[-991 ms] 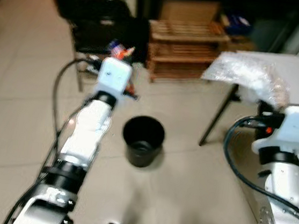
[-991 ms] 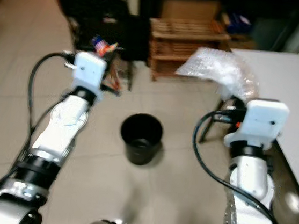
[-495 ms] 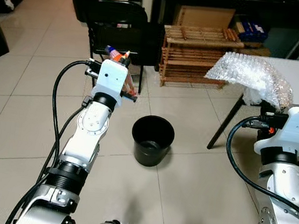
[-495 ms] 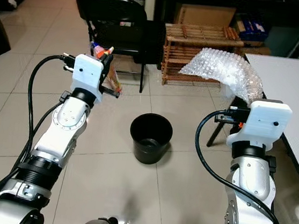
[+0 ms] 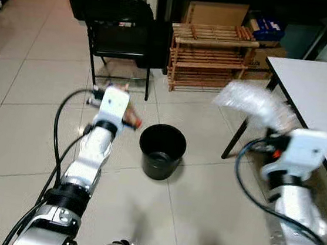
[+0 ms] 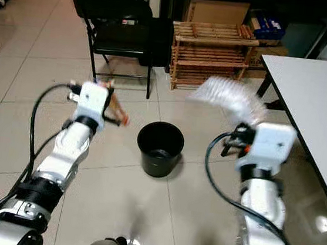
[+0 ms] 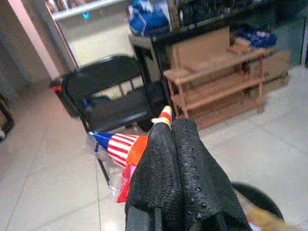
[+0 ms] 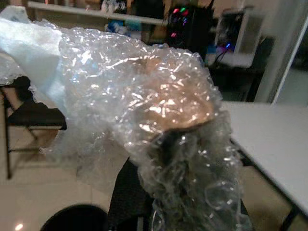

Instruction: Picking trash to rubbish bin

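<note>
My left gripper (image 7: 174,144) is pinching a striped wrapper (image 7: 118,147), holding it up left of the black bin (image 6: 159,148). My right gripper (image 8: 166,144) is clutching a wad of bubble wrap (image 8: 139,96), up to the bin's right, beside the table (image 6: 308,97).

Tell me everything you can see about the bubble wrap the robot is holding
The bubble wrap is a crumpled sheet of clear, shiny plastic film. The right gripper is shut on it, its fingers buried in the folds. The sheet billows up and forward from the gripper, held in the air, to the right of the black bin on the floor.
</note>
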`<state>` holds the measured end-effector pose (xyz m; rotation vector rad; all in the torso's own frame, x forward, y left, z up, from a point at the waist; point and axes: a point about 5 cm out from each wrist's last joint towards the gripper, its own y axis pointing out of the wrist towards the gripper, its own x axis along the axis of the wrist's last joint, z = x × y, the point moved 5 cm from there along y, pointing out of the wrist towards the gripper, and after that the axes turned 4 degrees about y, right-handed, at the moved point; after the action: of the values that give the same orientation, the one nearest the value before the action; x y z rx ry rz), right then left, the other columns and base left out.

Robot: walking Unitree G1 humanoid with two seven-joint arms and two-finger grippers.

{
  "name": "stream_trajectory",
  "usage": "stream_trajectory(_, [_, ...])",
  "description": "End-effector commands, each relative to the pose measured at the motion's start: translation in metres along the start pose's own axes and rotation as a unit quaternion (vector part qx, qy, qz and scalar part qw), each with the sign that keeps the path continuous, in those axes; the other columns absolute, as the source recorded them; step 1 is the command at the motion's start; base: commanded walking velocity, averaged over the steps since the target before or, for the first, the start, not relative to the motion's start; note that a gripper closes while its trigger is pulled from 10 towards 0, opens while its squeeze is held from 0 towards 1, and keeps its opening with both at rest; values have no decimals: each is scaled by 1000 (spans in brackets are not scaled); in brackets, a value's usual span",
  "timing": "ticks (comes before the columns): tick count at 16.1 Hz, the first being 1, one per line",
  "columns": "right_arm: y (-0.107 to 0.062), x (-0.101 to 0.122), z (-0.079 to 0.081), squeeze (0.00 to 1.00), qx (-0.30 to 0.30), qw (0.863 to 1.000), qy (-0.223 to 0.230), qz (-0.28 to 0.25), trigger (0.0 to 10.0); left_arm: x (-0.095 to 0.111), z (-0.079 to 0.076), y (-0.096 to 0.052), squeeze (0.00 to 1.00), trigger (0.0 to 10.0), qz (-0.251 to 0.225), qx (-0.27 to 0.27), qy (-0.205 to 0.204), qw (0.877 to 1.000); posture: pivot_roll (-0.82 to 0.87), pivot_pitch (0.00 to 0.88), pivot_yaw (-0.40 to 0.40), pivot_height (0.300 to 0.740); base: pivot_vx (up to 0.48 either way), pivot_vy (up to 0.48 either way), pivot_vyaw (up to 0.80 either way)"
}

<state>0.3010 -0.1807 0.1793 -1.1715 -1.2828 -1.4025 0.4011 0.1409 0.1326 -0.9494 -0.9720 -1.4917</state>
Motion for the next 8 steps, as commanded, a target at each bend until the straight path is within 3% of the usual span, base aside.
stream_trajectory(1, [-3, -7, 4, 0, 10, 1000, 9, 8, 10000, -12, 4, -3, 0, 1490, 18, 12, 3, 1000, 119, 107, -17, 740, 0, 0, 0])
stream_trajectory(2, [-4, -13, 11, 0, 19, 1000, 17, 16, 10000, -23, 4, -4, 0, 1490, 41, 14, -8, 999, 120, 110, -20, 740, 0, 0, 0])
stream_trajectory(5, [-6, -19, 19, 0, 30, 999, 3, 21, 10000, -24, 1, -4, 0, 1569, 40, 9, -9, 999, 120, 110, -20, 740, 0, 0, 0])
stream_trajectory(8, [-6, -21, 19, 0, 30, 999, 3, 21, 10000, -23, -3, -3, 0, 1490, 37, 6, -14, 999, 120, 113, -24, 740, 0, 0, 800])
